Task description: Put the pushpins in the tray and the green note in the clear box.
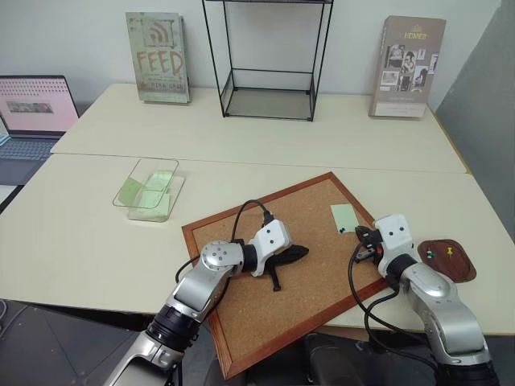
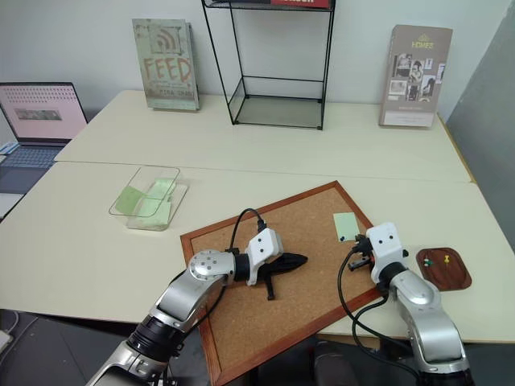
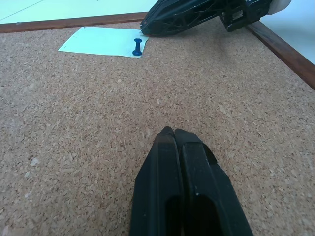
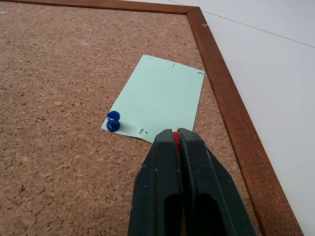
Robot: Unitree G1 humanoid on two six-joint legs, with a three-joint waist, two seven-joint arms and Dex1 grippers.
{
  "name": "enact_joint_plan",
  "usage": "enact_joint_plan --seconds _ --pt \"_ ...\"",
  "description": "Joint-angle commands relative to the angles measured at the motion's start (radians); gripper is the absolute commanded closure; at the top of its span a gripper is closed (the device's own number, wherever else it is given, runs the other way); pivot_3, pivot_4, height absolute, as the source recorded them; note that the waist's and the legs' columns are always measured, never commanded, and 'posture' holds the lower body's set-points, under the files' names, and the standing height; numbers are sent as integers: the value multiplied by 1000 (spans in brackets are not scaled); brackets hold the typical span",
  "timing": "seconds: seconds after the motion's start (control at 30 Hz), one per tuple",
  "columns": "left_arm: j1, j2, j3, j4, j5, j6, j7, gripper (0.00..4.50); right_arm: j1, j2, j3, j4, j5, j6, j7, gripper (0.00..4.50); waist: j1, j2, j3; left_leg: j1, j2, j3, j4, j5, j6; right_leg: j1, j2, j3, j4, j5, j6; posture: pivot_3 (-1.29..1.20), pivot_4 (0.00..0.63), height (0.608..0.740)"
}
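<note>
We see the right tool (image 4: pixel 176 135) pinched shut on a red pin (image 4: pixel 174 136) at the near edge of the green note (image 4: pixel 160 98), which lies on the corkboard (image 1: pixel 241 310) by its right frame. A blue pin (image 4: pixel 113 121) stands in the note's corner. The left tool (image 3: pixel 173 133) is shut and empty over mid-board. Two pins (image 1: pixel 439 252) lie in the tray (image 1: pixel 460 269) on the bench (image 1: pixel 80 241). The clear box (image 1: pixel 138 205) sits well to the left.

Cream tables (image 1: pixel 241 129), pale wall (image 1: pixel 80 32), wire shelf (image 1: pixel 269 60), laptop (image 1: pixel 32 112)
</note>
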Motion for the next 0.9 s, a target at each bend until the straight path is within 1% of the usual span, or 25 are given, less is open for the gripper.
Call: enact_joint_plan --seconds 0.03,0.43,0.5,0.6,0.7,0.8,0.9 --pt "20 8 -19 21 20 19 2 4500 9 20 -11 -103 25 -51 2 4439 1 0 0 0 0 0 0 0 0 0 0 0 0 0 0 0 150 740" --pt "17 9 -25 28 22 19 -4 4500 22 69 -48 -189 56 -75 -20 4439 0 0 0 0 0 0 1 0 0 0 0 0 0 0 0 0 150 740" --pt "16 9 -26 30 23 17 -7 4500 36 66 -82 -217 60 -68 -31 4439 1 0 0 0 0 0 1 0 0 0 0 0 0 0 0 0 150 740" --pt "15 9 -27 33 23 15 -8 4500 72 37 -159 -259 60 -43 -44 4439 4 0 0 0 0 0 0 0 0 0 0 0 0 0 0 0 150 740" --pt "15 9 -28 34 23 13 -9 4500 147 -18 -221 -287 42 -22 -21 4439 4 0 0 -1 0 0 1 0 0 0 0 0 -1 0 0 0 150 740" --pt "13 8 -29 37 22 11 -12 4500 252 -95 -280 -294 -12 17 -8 4439 5 0 0 0 0 0 0 0 0 0 0 0 -1 0 0 0 150 740" --pt "9 6 -31 43 23 7 -15 4500 313 -143 -337 -286 -60 56 -27 4439 5 0 0 0 0 0 0 0 0 0 -1 0 -1 0 0 0 150 740"
